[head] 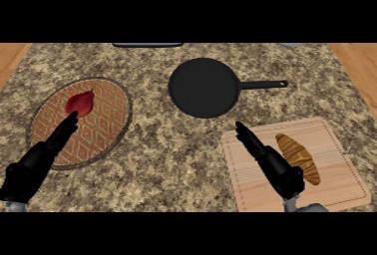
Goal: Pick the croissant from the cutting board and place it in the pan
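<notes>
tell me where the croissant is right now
In the head view the croissant lies on the cutting board at lower right, just beside the right hand, nearer the robot than the black pan.

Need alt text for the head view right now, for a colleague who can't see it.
The croissant lies on the cutting board at lower right, with the right hand open just left of it. The empty black pan sits beyond, handle pointing right. The open left hand lies over a round woven mat bearing a red item.
</notes>
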`<state>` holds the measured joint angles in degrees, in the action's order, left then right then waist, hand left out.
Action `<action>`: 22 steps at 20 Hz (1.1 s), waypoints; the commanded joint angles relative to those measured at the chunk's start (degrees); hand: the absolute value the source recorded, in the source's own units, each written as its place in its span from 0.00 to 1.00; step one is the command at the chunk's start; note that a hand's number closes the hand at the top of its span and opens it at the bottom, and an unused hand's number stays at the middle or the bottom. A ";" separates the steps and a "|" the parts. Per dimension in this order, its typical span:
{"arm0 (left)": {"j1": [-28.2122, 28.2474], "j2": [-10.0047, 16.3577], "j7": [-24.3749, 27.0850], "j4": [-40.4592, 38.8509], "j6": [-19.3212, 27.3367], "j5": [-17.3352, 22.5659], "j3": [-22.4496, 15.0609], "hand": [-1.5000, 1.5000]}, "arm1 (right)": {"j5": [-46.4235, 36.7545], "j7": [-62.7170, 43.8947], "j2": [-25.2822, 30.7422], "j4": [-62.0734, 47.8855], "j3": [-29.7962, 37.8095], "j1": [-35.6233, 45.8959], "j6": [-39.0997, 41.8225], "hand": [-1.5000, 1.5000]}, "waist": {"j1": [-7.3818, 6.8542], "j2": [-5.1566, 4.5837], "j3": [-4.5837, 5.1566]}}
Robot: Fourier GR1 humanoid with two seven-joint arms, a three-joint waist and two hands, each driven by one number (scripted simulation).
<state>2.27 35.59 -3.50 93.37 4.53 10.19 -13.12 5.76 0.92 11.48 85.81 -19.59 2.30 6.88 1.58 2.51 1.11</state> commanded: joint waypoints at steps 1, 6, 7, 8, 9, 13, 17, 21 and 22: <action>-0.18 -1.37 2.43 0.77 -0.87 -0.58 0.56 0.50 | 1.49 0.20 4.41 -3.01 6.36 3.15 2.38 0.00 | -1.71 -2.51 -1.11; -9.24 -6.16 -1.61 -0.27 2.38 0.42 0.65 0.50 | 10.18 -7.75 18.88 -17.94 20.43 16.67 12.96 0.00 | -2.24 -3.62 -1.20; -5.85 -5.24 -1.43 0.61 1.08 0.54 -0.88 0.50 | -12.54 -7.12 28.04 -11.20 9.75 13.47 6.01 0.00 | -2.18 -3.01 0.35; -6.55 -5.76 -1.51 0.36 0.91 1.00 -0.90 0.50 | -16.52 -4.62 30.43 -10.26 8.15 15.38 6.40 1.00 | -2.89 -3.17 -0.11; -6.67 -6.88 -2.63 1.64 1.55 1.57 -1.18 0.50 | -18.15 -0.22 29.32 -13.54 9.56 12.48 2.65 1.00 | -2.21 -3.10 -1.17; -11.74 -10.55 -2.94 -4.98 2.61 -0.51 -1.63 0.50 | -12.80 14.04 20.36 -28.91 17.58 10.72 -5.53 0.00 | -1.45 -3.13 -1.25; -9.62 -10.96 -6.73 -1.14 1.69 -1.11 -1.01 0.50 | -13.03 18.16 25.74 -34.60 17.57 11.66 5.85 0.00 | -1.84 -2.61 -1.16; -11.09 -11.10 -6.68 -1.57 1.19 -1.55 -1.62 0.50 | -21.31 5.39 28.96 -29.37 10.08 18.10 7.13 0.00 | -2.58 -2.63 -1.07; -11.26 -11.47 -7.76 0.00 1.50 -1.28 -1.74 0.50 | -22.28 3.67 31.47 -27.83 9.89 18.69 8.34 0.00 | -2.38 -2.47 -1.05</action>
<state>-8.39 24.67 -9.82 92.04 6.00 9.26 -14.47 -11.58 9.56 38.65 56.99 -6.65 17.41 12.47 -0.48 -0.08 0.05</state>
